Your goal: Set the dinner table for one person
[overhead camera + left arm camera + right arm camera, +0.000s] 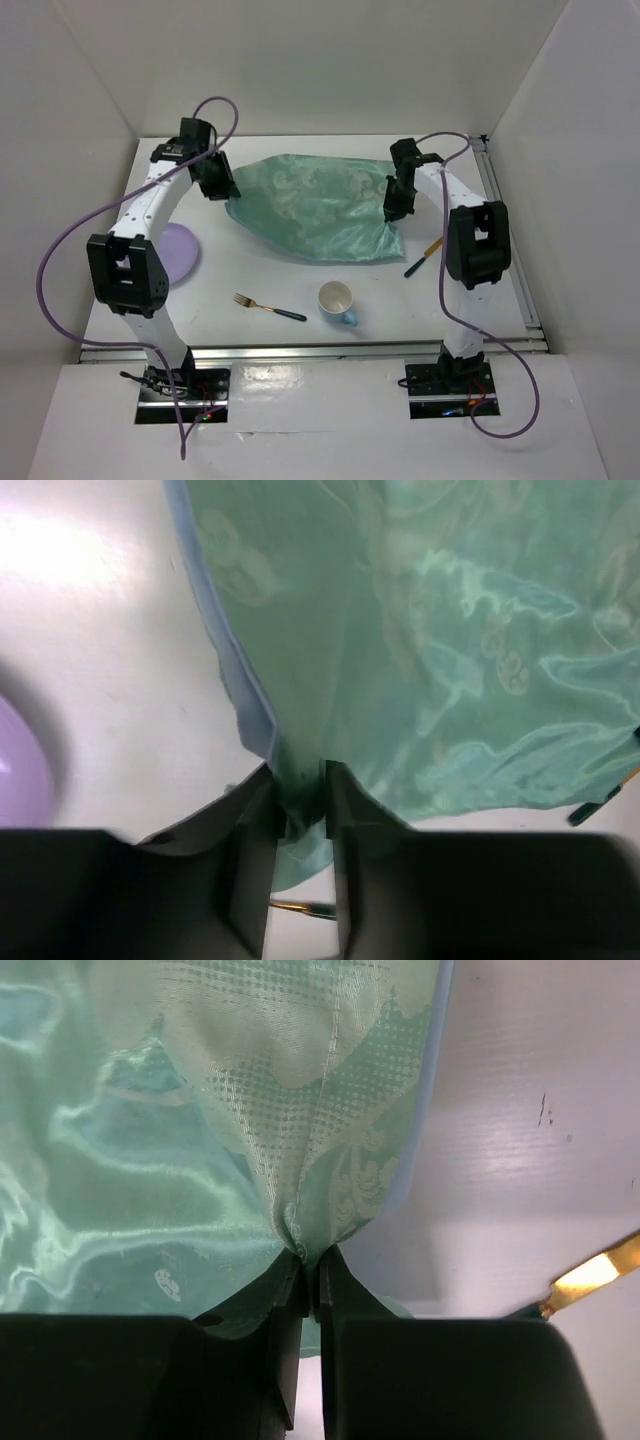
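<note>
Left gripper (300,815) is clamped on one edge of the teal cloth (450,630); right gripper (310,1285) pinches another corner (fabric bunched between both sets of jaws). The dinner table (250,272) lies beneath both, the cloth spanning between them.

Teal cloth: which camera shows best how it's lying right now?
Top external: the whole teal-green patterned cloth shows there, rumpled, edge to edge. The left wrist view shows only the part around the left claw. The right wrist view shows only the part around the right claw.
</note>
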Controlling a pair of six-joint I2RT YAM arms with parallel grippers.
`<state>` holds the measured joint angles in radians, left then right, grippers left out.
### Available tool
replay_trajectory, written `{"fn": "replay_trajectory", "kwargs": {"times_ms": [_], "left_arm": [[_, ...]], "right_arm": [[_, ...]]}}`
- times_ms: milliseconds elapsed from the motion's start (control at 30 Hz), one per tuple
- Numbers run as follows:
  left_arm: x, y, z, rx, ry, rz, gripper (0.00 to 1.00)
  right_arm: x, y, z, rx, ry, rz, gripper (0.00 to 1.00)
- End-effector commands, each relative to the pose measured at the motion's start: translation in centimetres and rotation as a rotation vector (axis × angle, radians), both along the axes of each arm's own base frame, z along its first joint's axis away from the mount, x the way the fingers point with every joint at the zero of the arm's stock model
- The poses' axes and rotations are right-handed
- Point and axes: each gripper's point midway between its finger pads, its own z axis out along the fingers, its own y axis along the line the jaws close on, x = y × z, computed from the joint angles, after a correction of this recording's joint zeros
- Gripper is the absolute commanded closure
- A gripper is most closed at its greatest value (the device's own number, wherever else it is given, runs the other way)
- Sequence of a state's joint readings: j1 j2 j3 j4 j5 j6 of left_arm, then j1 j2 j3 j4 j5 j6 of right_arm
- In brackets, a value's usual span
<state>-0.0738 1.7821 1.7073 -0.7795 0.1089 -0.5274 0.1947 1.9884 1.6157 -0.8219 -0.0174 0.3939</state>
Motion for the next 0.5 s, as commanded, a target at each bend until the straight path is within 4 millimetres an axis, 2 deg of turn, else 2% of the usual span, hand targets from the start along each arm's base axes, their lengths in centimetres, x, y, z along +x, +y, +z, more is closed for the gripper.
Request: {"fn": "replay_trajectory", "kwargs": {"times_ms": [0,33,67,100,133,167,200,267,333,367,400,433,467], "left_arm": [[-2.3,-1.0,-3.1,0.024,0.108,-0.001,0.56],[-2.7,-0.7,-3.8,0.066,0.133,0.01,0.42],[-3.1,-0.7,-4.0,0.091,0.145,0.012,0.28],[-3.2,-0.3,-4.7,0.109,0.17,0.034,0.07],[-3.4,0.4,-4.8,0.138,0.177,0.062,0.02],[-3.8,0.7,-5.6,0.159,0.205,0.07,0.01],[-3.6,1.3,-5.6,0.179,0.202,0.113,0.04],[-4.6,2.0,-6.8,0.204,0.246,0.147,0.15],[-5.3,2.5,-7.8,0.223,0.273,0.193,0.3],[-6.6,2.9,-8.6,0.238,0.309,0.214,0.39],[-7.2,3.3,-9.1,0.249,0.324,0.238,0.41],[-7.9,3.5,-9.6,0.257,0.341,0.252,0.41],[-9.0,4.5,-10.8,0.252,0.376,0.292,0.34]], "right_arm": [[0.0,-1.4,-2.1,-0.054,0.062,-0.011,0.86],[0.3,-1.6,-2.3,-0.068,0.061,-0.016,0.81],[0.6,-1.7,-2.3,-0.078,0.061,-0.019,0.63],[0.6,-1.7,-2.3,-0.078,0.061,-0.019,0.5],[0.9,-1.6,-2.0,-0.076,0.052,-0.02,0.39],[1.2,-1.7,-1.5,-0.078,0.03,-0.035,0.3],[1.5,-1.6,-0.8,-0.07,0.006,-0.045,0.22],[1.1,-2.3,-0.2,-0.071,-0.015,-0.073,0.22],[0.5,-2.5,0.0,-0.075,-0.031,-0.087,0.22],[0.6,-3.0,0.2,-0.069,-0.059,-0.098,0.22],[-0.9,-2.9,0.0,-0.051,-0.048,-0.09,0.22],[-1.4,-2.7,-0.1,-0.036,-0.05,-0.084,0.23],[-1.7,-2.8,-0.3,-0.02,-0.058,-0.088,0.24]]}}
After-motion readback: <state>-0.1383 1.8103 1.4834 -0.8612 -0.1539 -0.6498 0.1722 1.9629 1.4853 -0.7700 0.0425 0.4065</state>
